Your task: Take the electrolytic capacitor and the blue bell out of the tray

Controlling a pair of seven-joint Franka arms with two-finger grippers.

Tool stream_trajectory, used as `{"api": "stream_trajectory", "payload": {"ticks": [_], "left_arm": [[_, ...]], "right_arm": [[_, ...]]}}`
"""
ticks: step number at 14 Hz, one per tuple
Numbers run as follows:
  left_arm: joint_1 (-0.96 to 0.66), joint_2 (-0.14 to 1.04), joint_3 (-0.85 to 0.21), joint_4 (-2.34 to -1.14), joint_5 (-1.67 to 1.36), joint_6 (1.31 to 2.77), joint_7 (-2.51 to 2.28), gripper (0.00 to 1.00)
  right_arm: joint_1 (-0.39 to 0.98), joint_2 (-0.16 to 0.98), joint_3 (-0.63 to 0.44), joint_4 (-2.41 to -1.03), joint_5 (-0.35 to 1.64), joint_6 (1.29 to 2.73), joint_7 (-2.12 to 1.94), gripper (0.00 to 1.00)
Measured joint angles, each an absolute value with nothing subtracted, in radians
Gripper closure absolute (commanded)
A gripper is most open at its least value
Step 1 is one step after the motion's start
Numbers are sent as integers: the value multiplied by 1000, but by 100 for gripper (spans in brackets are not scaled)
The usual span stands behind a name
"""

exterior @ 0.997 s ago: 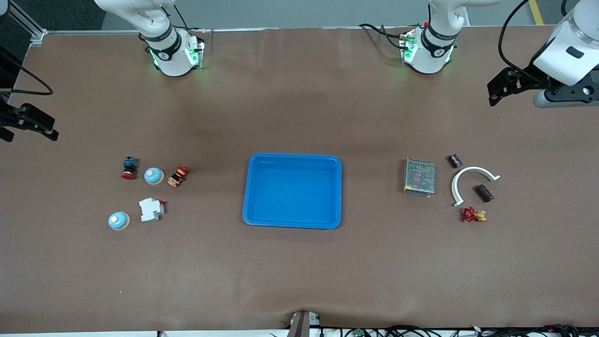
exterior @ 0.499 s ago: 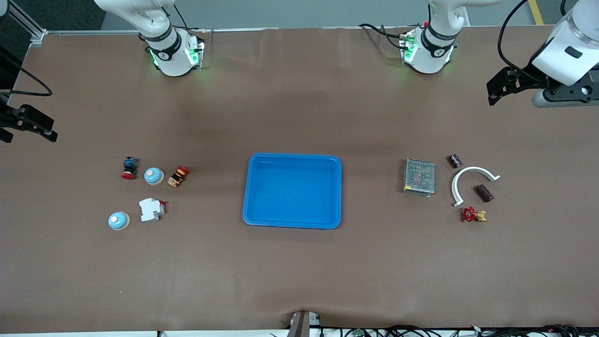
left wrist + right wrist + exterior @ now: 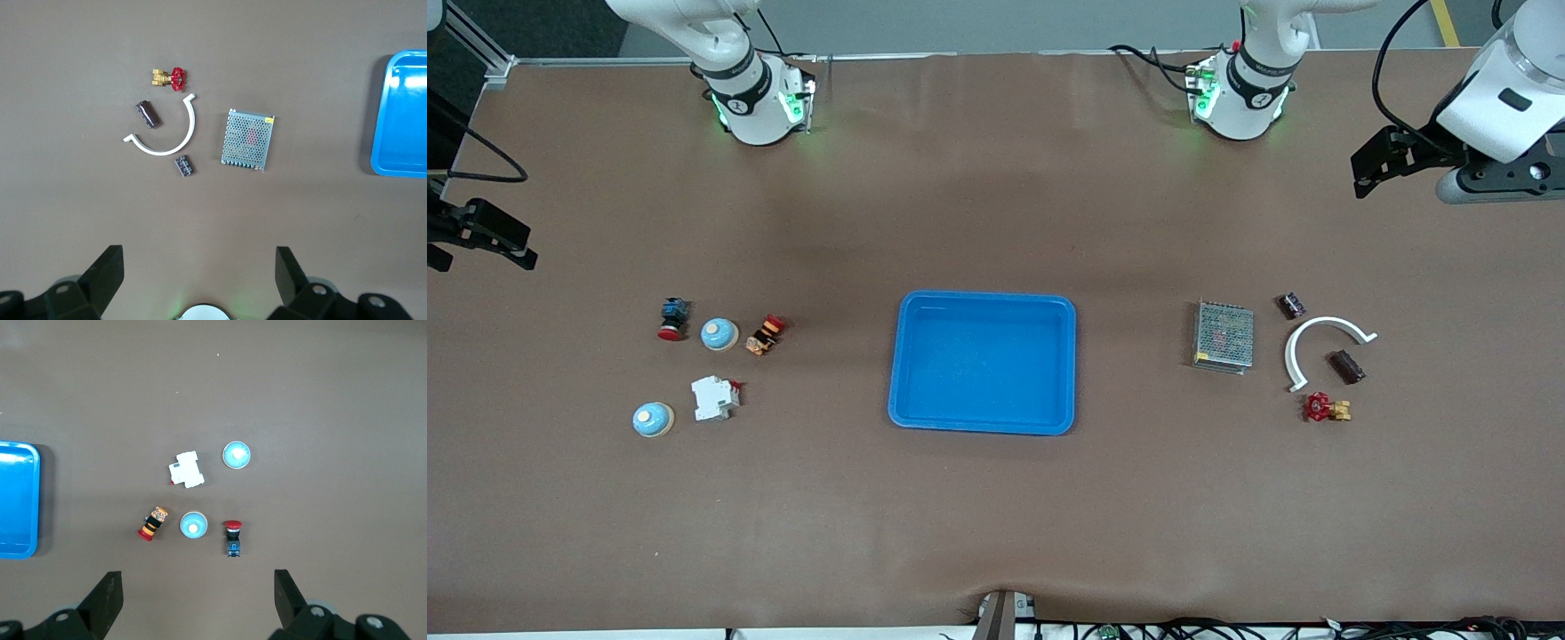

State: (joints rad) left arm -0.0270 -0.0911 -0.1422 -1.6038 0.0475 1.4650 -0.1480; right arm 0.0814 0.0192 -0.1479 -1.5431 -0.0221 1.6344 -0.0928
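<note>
Left gripper [image 3: 197,277]: jaws spread wide, empty, high over the table's left-arm end. Right gripper [image 3: 197,597]: likewise released, empty, over the right-arm end.

Dark cylindrical capacitor [image 3: 1346,366]: inside the white plastic arc [image 3: 1320,345], near the red-handled brass valve [image 3: 1326,408].

Two pale-blue domed bells [image 3: 719,334] [image 3: 653,420]: on the mat beside the white breaker block [image 3: 714,397].

Blue plastic tray [image 3: 983,427]: centre.
</note>
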Motion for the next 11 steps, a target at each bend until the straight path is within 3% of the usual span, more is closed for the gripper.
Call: {"api": "stream_trajectory", "payload": {"ticks": [11], "left_arm": [[-27,-88,-142,-1588,48,1461,-105,0]], "right_arm": [[82,19,-148,-1543,-22,1635,-93,0]]}}
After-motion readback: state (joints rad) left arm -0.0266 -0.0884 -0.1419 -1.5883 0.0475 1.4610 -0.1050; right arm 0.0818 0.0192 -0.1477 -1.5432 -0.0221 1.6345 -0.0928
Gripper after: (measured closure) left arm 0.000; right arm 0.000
